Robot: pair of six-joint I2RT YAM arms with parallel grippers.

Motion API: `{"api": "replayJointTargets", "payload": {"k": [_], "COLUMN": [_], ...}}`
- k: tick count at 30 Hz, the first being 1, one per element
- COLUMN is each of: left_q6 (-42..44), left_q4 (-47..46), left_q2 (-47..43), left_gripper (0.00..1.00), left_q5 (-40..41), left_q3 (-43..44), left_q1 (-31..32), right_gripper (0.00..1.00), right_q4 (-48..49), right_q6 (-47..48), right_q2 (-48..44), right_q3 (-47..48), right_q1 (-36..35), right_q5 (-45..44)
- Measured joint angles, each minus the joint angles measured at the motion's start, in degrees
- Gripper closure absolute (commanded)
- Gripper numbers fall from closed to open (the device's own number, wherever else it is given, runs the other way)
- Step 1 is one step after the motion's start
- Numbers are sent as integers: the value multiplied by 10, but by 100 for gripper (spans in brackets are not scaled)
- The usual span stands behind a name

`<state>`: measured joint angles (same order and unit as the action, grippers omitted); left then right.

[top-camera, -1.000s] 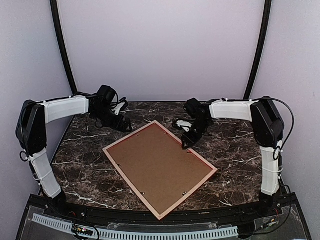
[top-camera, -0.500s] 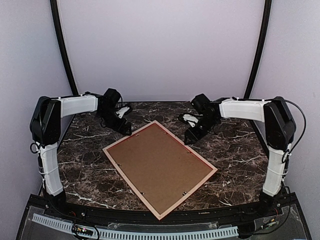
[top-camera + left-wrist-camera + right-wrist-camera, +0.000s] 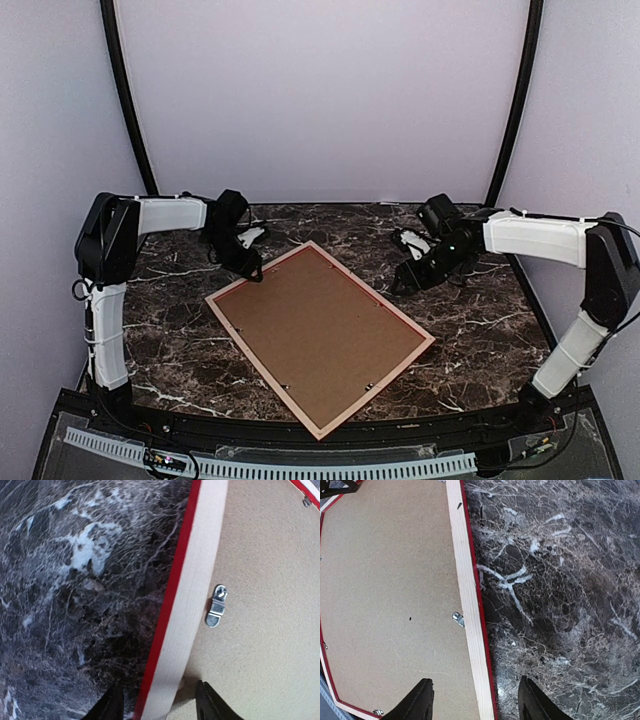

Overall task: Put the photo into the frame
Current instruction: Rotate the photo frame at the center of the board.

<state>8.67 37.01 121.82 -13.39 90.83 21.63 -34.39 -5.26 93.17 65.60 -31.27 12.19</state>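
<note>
From above, the frame [image 3: 372, 293] is seen lying flat and back-up on the table [image 3: 480, 300], turned at a slant. It is filled by a brown backing [image 3: 320, 335]. The photo is not visible in any view. The left gripper [image 3: 250, 268] is held at the frame's far-left edge, about midway along it. The right gripper [image 3: 405, 283] is held just off the frame's far-right edge, apart from it.

In the left wrist view, the left gripper [image 3: 157, 705] is seen spread open, with the frame's pale rail [image 3: 192, 595] and its red outer edge between the fingertips. One finger is over the table [image 3: 75, 580] and the other over the backing [image 3: 270, 605]. A metal clip [image 3: 217, 605] is set on the backing beside the rail.

In the right wrist view, the right gripper [image 3: 475, 702] is likewise released and holds nothing. The frame's rail [image 3: 465, 580] is seen running up from between the fingertips. The backing [image 3: 385, 580] lies to one side of the rail and the table [image 3: 560, 580] to the other. A clip [image 3: 457, 618] sits at the rail's inner side.
</note>
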Motion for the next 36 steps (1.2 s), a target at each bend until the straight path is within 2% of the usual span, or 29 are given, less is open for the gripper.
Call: {"api": "replayJointTargets", "payload": {"k": [4,6,10,14,20,26,33,35,36], "left_q6": [-21,-36,-49,-101,-190,-268,-365,-389,-401], "left_q4": [-1,-8,-38,-84,-145,-179,-184,-180,-178], "left_q2": [0,0,-20,-58,-131,-213,-285,-303,-312], "left_gripper": [73,78,87,91,90,85,74,69,63], "left_q5": [3,7,11,22,40,47,79,75,73], "left_q3": [0,-4,-37,-104,-217,-326,-407,-427,-436], "left_q1": [0,0,0,3,2,11,98,119,129], "right_gripper": [41,40,39,37,34,33,36,38,40], "right_q4": [1,2,3,9,21,37,61,61,61], "right_q6": [-25,-41,-75,-115,-167,-204,-218,-219,-219], "right_q2": [-17,-28,-56,-86,-104,-97,-48,-33,-28], "right_q3": [-31,-45,-77,-110,-146,-162,-161,-160,-160], "right_q1": [0,0,0,0,0,0,1,2,3], "right_q5": [2,3,3,-1,-17,-31,-63,-77,-86]}}
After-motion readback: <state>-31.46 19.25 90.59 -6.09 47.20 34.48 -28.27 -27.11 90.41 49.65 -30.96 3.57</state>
